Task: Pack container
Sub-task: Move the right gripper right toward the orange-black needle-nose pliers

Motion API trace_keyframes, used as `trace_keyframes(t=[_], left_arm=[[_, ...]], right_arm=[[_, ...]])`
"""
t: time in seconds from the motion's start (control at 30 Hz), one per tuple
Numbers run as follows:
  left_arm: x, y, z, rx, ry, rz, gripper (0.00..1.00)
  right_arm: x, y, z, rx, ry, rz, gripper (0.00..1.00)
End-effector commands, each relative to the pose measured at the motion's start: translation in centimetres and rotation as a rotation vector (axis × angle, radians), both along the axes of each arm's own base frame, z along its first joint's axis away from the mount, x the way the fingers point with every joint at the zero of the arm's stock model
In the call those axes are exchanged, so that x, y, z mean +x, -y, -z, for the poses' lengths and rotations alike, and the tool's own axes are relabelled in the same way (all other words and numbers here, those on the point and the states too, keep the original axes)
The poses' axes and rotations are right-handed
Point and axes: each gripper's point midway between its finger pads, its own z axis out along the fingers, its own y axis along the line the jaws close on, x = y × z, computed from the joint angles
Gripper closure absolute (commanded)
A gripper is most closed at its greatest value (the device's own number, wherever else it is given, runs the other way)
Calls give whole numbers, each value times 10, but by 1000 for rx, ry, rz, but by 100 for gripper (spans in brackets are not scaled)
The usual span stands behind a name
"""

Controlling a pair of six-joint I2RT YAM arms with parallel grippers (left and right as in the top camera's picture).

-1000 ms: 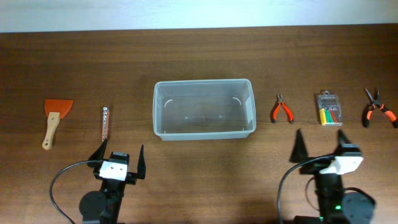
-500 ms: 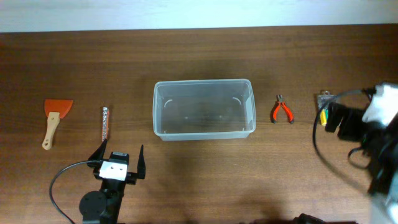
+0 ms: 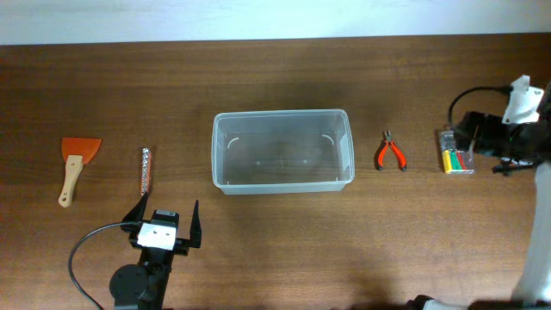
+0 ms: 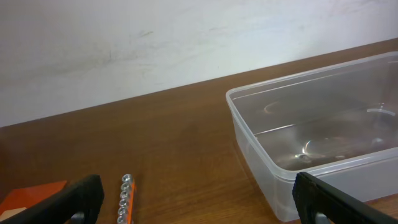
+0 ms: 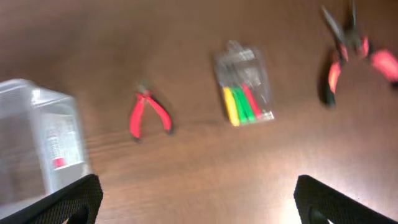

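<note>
You have one clear container [image 3: 282, 184] and two pairs of red-handled pliers: a smaller pair [image 3: 389, 146] and a larger pair [image 5: 334, 74], which shows, blurred, only in the right wrist view. You also have one small clear case of coloured bits [image 3: 455, 156], one orange scraper [image 3: 76, 159] with a wooden handle, and one slim metal strip [image 3: 145, 170]. That gives you five kinds of thing, with only the pliers counted twice.

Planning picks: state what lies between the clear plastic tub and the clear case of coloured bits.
Only the small red-handled pliers, apart from both; the overhead and right wrist views show it.
</note>
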Motion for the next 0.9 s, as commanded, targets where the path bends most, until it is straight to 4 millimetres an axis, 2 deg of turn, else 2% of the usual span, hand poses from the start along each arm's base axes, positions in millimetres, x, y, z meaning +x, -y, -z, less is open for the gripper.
trace_keyframes(t=[0.0, 0.2, 0.3, 0.4, 0.53, 0.63, 0.73, 0.87], left_arm=[[0, -2, 1, -7, 3, -13, 1], [0, -2, 1, -7, 3, -13, 1], [0, -3, 1, -7, 3, -13, 1], [0, -2, 1, -7, 3, -13, 1], [0, -3, 1, -7, 3, -13, 1], [0, -3, 1, -7, 3, -14, 1], [0, -2, 1, -7, 3, -13, 1], [0, -2, 1, -7, 3, -13, 1]], right_arm=[[-1, 39, -10, 17, -4, 176, 1], [-17, 101, -33, 38, -5, 338, 1], [-25, 122, -41, 31, 12, 393, 1], [-26, 128, -42, 24, 28, 407, 1], [-12, 123, -48, 45, 82, 371, 1], [-4, 131, -53, 29, 125, 390, 1], [11, 144, -61, -16, 193, 381, 1], [30, 148, -48, -88, 181, 202, 1]])
